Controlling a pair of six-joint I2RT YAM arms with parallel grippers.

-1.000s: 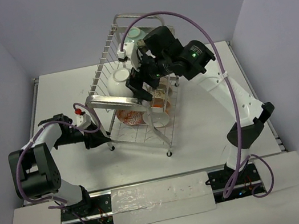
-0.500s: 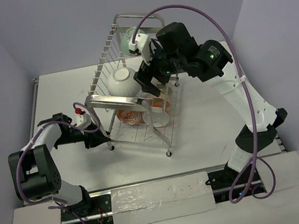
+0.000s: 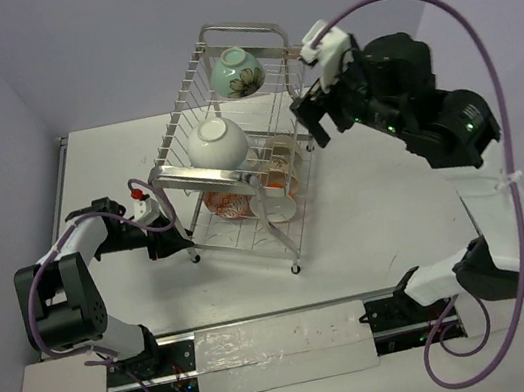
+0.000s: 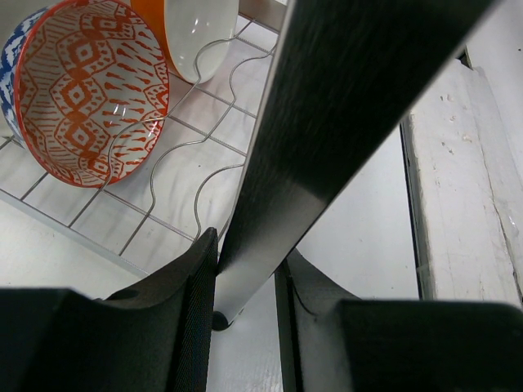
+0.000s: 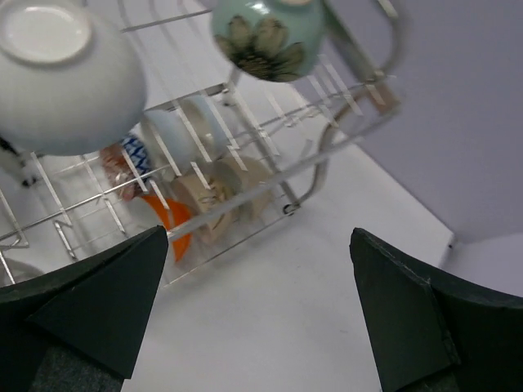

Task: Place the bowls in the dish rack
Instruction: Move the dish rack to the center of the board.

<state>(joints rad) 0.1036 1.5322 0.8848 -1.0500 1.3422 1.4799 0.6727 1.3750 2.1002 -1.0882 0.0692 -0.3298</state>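
Left gripper [image 4: 245, 273]: mine, jaws narrowed, clamped on a leg of the dish rack [image 3: 200, 175], which stands mid-table [image 3: 369, 228] toward the far edge.
Right gripper [image 5: 260, 269]: spread wide, empty.
Upper tier: mint bowl [image 3: 237, 70], white bowl [image 3: 217, 143].
Lower tier: orange patterned bowl [image 4: 86, 90]; others half hidden by wires.

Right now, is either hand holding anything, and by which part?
The left hand grips the tall silver wire dish rack by the flat upright leg at its near left corner, just above the foot. The right hand is open and empty.
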